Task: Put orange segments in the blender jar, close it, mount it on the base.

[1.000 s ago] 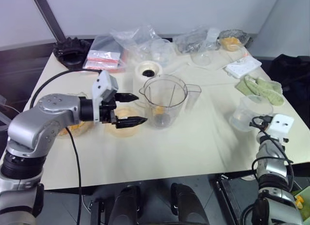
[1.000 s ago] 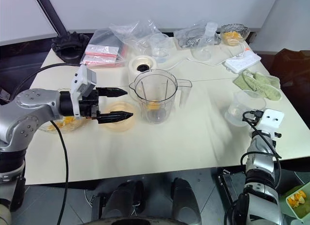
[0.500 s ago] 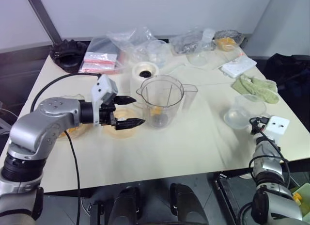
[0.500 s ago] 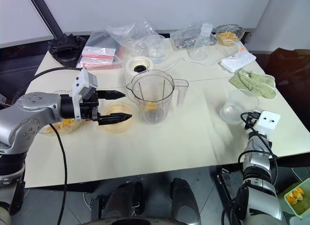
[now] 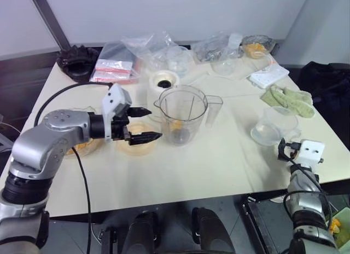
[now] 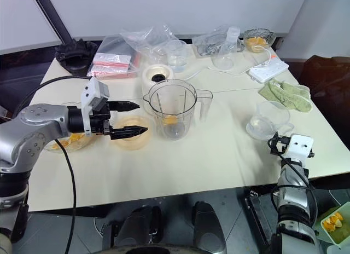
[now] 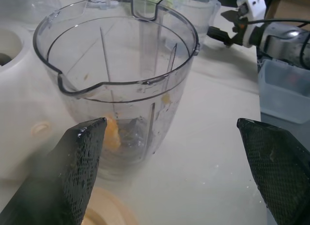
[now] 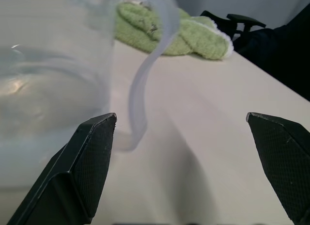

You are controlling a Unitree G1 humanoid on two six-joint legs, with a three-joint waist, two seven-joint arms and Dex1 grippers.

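The blender jar (image 5: 183, 114) stands upright and lidless mid-table, with one of the orange segments (image 7: 112, 133) at its bottom. My left gripper (image 5: 143, 124) hovers open just left of the jar, its fingers level above a peach lid (image 5: 136, 145). More orange segments lie in a clear bowl (image 6: 71, 140), partly hidden by my left arm. The cream base (image 5: 164, 80) sits just behind the jar. My right gripper (image 8: 180, 118) is open at the table's right edge, facing a small clear jug (image 5: 270, 128) and not touching it.
A black toothed ring (image 5: 79, 59) and plastic bags (image 5: 117, 65) lie at the back left. A white power strip (image 5: 268, 76), a green cloth (image 5: 287, 98) and a bowl of fruit (image 5: 254, 46) are at the back right. A black cable (image 5: 65, 90) runs past my left arm.
My right gripper has opened and drawn back from the small jug towards the table's edge. The camera has shifted a little. My left gripper has kept still.
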